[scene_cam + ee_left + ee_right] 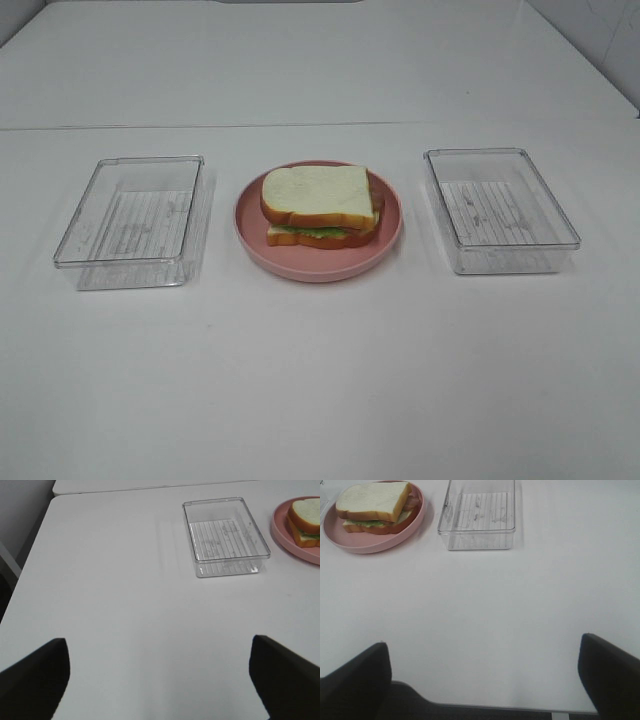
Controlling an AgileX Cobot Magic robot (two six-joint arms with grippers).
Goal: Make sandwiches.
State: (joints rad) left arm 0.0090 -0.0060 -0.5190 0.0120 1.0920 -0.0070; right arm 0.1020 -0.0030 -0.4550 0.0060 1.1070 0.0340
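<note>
A stacked sandwich (pixel 318 204) lies on the pink plate (pixel 390 235) at the table's middle: white bread with orange-tan crust on top, green lettuce and a second slice below. The right wrist view shows the sandwich (pixel 374 506) whole, and the left wrist view catches only the sandwich's (pixel 306 521) edge. Neither arm appears in the high view. My left gripper (pixel 159 680) hangs open over bare table near the left front. My right gripper (pixel 485 677) is open too, over the table's front edge, holding nothing.
Two empty clear plastic trays flank the plate: one on the left (pixel 132 218) and one on the right (pixel 500 208). The left tray (pixel 224 535) and right tray (pixel 478 513) also show in the wrist views. The white table's left edge (pixel 30 555) drops off beside my left gripper.
</note>
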